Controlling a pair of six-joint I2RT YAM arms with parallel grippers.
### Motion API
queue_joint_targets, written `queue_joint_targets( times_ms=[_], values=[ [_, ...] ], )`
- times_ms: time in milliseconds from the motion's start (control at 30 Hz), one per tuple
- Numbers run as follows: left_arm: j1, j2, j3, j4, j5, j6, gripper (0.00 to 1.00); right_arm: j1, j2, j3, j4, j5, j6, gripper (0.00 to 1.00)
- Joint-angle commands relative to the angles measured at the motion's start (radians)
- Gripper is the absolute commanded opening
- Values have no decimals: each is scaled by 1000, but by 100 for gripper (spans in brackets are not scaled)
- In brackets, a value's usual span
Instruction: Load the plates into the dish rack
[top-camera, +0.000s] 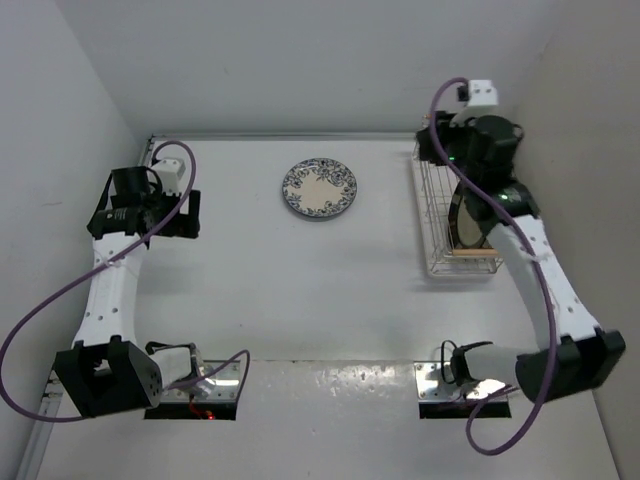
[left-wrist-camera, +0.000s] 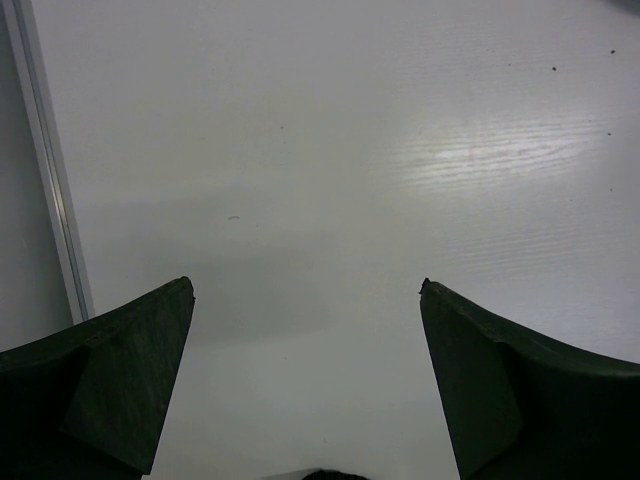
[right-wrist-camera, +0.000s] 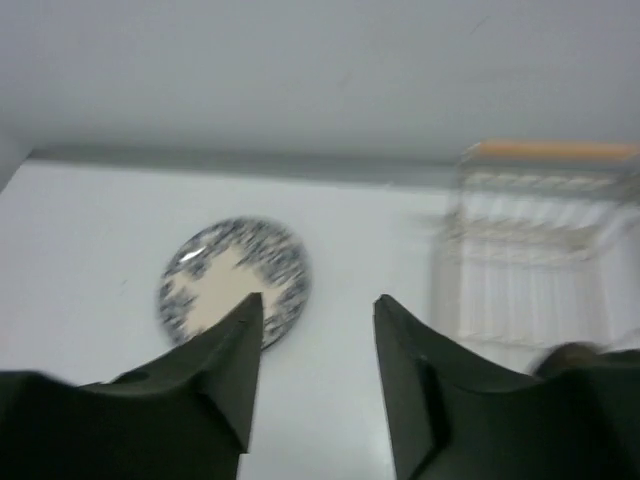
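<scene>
My left claw (left-wrist-camera: 305, 290) sits at 9 o'clock, jaws full wide & empty, parked clear. Floral plate (top-camera: 319, 189) lies flat at 12, awaiting pickup. Right claw (right-wrist-camera: 318, 300), part-open w/ nothing held, hovers over dish rack (top-camera: 432, 200) at 2; grey-rimmed plate (top-camera: 466, 225) stands slotted.

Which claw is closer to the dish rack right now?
Right. The right claw hangs by the dish rack, its arm reaching over the far end. The left claw sits across the table near the left edge, beyond the floral plate.
</scene>
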Motion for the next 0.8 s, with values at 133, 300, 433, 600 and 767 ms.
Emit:
queue_joint_targets(
  times_ms=[133, 300, 433, 600, 767],
  values=[
    [44, -42, -14, 22, 0, 8, 100, 143, 409, -60, 73, -43, 436, 64],
    [63, -33, -23, 22, 0, 8, 100, 184, 636, 38, 94, -54, 543, 64],
    [84, -12, -46, 22, 0, 18, 100, 181, 799, 81, 116, -60, 637, 63],
    [116, 8, -141, 74, 0, 56, 100, 166, 923, 77, 229, -83, 761, 60],
    [127, 8, -197, 94, -11, 84, 100, 156, 1023, 116, 298, -97, 875, 57]
  ],
)
